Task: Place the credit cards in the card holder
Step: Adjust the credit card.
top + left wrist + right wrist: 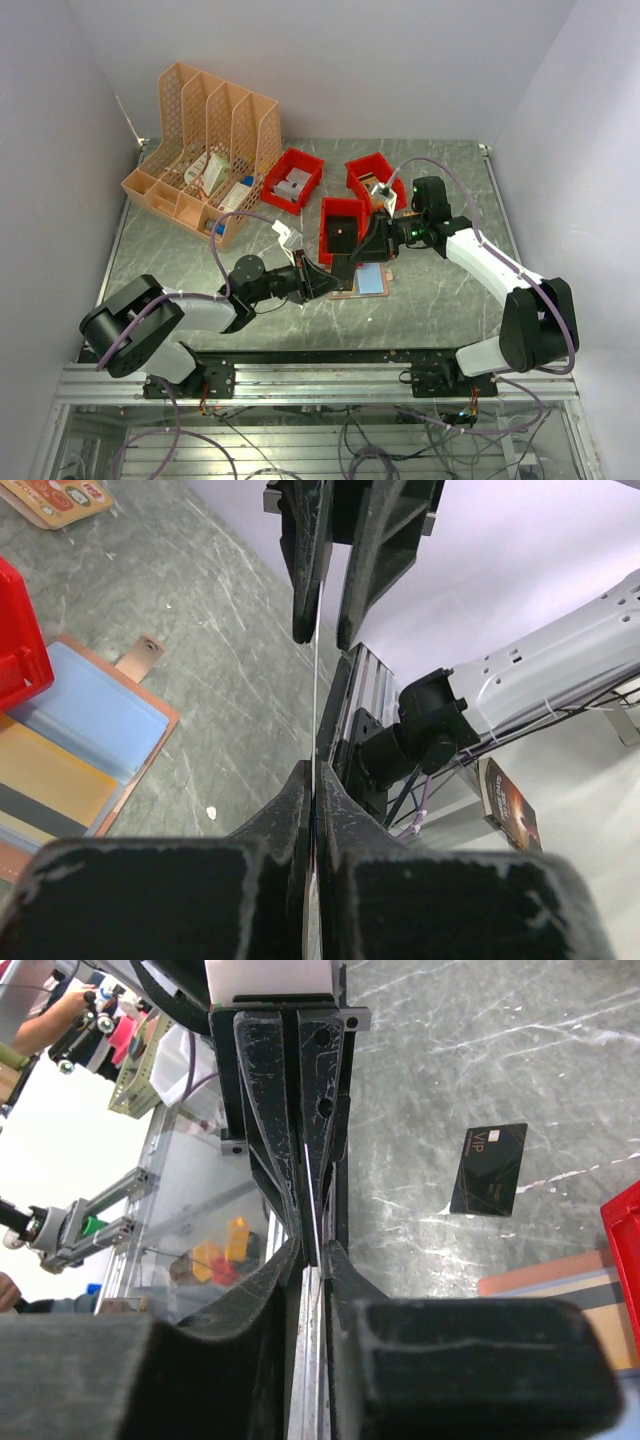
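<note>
Left gripper (313,780) and right gripper (312,1260): you are pinching one credit card (315,700) on edge with the left, the right's fingers still slightly open and closing around its other end. Card holder (362,282): lying open and flat on the table (200,250) just beneath the pair, long axis running left to right, your left gripper looking slightly nearer. Black card (490,1168): lying flat apart, reading "VIP".

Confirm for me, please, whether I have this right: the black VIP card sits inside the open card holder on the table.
Not quite. The black VIP card is not inside the open card holder; it lies flat on the bare table, apart from the holder. The right wrist view shows this. The holder is indeed open and on the table.
</note>
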{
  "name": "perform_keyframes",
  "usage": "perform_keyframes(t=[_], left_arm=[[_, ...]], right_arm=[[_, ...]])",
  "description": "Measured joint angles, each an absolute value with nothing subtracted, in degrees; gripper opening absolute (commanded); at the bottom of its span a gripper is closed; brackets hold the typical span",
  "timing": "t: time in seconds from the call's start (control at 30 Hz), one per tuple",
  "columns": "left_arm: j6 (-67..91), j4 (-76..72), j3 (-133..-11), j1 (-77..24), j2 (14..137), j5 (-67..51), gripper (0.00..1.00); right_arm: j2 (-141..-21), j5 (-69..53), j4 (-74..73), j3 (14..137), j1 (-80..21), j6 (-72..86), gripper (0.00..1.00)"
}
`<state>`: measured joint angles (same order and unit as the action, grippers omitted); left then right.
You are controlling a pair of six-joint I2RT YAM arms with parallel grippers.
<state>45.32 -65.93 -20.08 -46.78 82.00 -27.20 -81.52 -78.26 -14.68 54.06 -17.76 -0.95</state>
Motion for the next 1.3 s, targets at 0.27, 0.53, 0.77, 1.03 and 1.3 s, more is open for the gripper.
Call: perform_keyframes(t=[0.27, 0.53, 0.77, 1.03, 1.3], left_arm=[[46.7, -68.2, -20.0, -47.0, 82.0, -27.1, 0.35], [53.0, -81.2, -13.5, -47.0, 83.0, -21.3, 0.50], [57.8, -84.8, -11.7, -47.5, 87.0, -15.6, 0.50], [59.7, -85.1, -12.8, -47.9, 87.1, -13.6, 0.48], [60.8, -85.1, -13.7, -48.2, 85.9, -13.4, 0.36]], right_arm=[[-81.9, -80.2, -7.5, 53.7, -18.5, 6.5, 0.00], [-82.2, -81.5, 13.8, 47.4, -17.0, 31.1, 0.00], [-82.3, -79.1, 29.3, 43.4, -16.2, 49.2, 0.00], [-82.4, -77.0, 31.5, 43.3, -15.8, 52.1, 0.00], [-83.1, -76.5, 31.3, 43.3, -15.8, 51.5, 0.00]])
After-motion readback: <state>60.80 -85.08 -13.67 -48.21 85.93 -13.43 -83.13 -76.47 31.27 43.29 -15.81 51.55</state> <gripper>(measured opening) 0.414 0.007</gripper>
